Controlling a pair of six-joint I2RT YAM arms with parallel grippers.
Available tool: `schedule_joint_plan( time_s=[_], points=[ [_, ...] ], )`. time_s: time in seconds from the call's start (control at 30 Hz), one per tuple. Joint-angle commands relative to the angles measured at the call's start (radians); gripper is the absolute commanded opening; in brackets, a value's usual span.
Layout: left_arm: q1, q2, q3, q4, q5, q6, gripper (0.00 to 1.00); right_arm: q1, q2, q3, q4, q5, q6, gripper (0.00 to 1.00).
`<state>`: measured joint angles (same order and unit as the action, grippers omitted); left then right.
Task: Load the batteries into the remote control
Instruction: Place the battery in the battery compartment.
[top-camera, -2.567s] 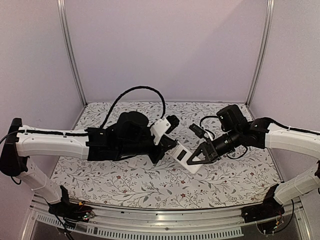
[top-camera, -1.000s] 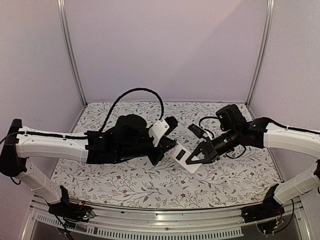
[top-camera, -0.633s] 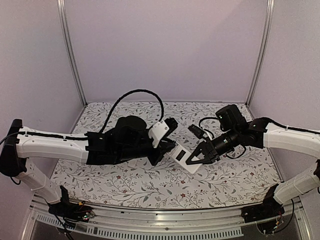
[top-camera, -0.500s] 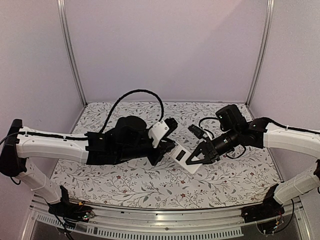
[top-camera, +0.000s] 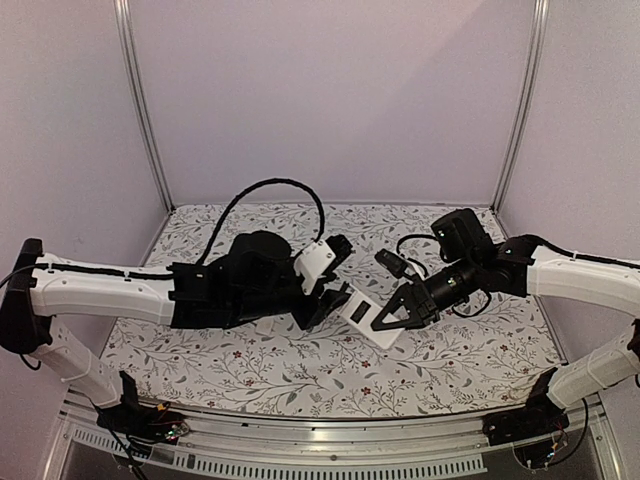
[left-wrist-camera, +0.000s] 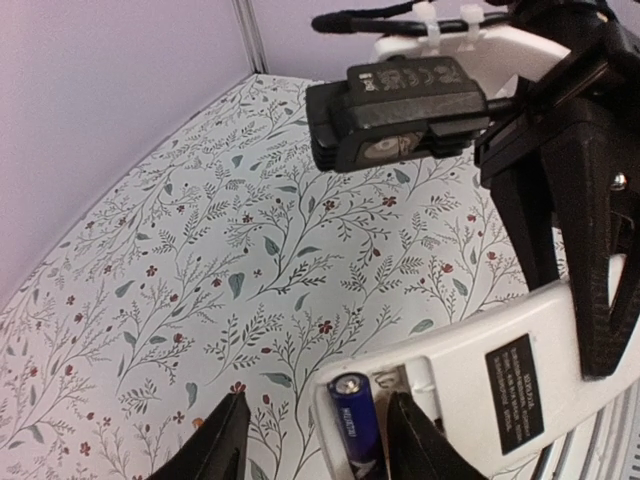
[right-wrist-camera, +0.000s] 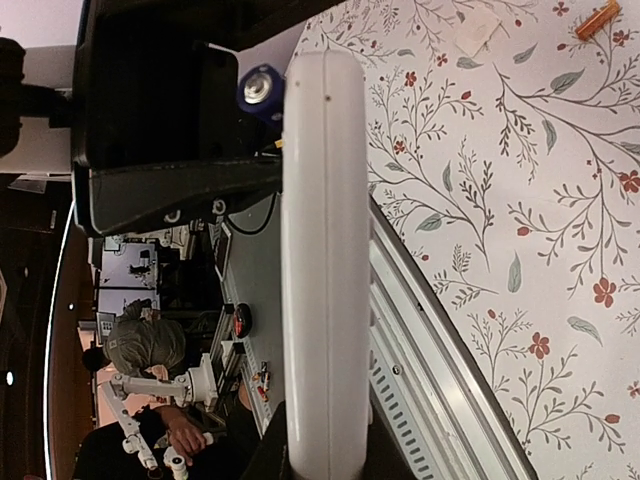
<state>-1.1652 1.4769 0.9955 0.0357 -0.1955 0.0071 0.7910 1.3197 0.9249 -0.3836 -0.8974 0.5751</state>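
My right pincer (top-camera: 396, 314), seen from above, is clamped on the remote control (top-camera: 362, 311), held clear of the table (top-camera: 300, 370). My left pincer (top-camera: 322, 302) meets its other end.

Left wrist: those jaws stand wider than the dark battery (left-wrist-camera: 351, 414) sitting in the recess (left-wrist-camera: 405, 378). The neighbouring slot looks bare. The remote's plastic seems light, stiff and slick; I'd hold its edges.

Right wrist: the reddish-orange battery (right-wrist-camera: 598, 18) lies on the table near a white plastic piece (right-wrist-camera: 478, 35).
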Motion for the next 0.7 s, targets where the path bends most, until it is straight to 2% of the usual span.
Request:
schedule_joint_plan(
  time_s=[0.0, 0.3, 0.37, 0.43, 0.6, 0.67],
  points=[
    [0.001, -0.038, -0.008, -0.019, 0.007, -0.035, 0.54, -0.003, -0.007, 0.026, 0.027, -0.015, -0.028, 0.00],
    [0.001, -0.080, 0.001, -0.006, 0.062, -0.099, 0.72, -0.015, -0.008, 0.022, 0.031, 0.014, -0.029, 0.00],
    [0.001, -0.104, -0.007, 0.001, 0.045, -0.142, 0.83, -0.018, -0.008, 0.022, 0.037, 0.026, -0.028, 0.00],
    [0.005, -0.142, -0.038, 0.041, 0.024, -0.224, 0.99, -0.022, -0.007, 0.022, 0.047, 0.036, -0.025, 0.00],
    [0.018, -0.244, -0.155, 0.129, -0.114, -0.532, 1.00, -0.030, -0.003, 0.025, 0.085, 0.063, -0.012, 0.00],
    [0.039, -0.255, -0.182, 0.134, -0.078, -0.639, 1.00, -0.034, 0.003, 0.028, 0.099, 0.068, -0.007, 0.00]
  ],
)
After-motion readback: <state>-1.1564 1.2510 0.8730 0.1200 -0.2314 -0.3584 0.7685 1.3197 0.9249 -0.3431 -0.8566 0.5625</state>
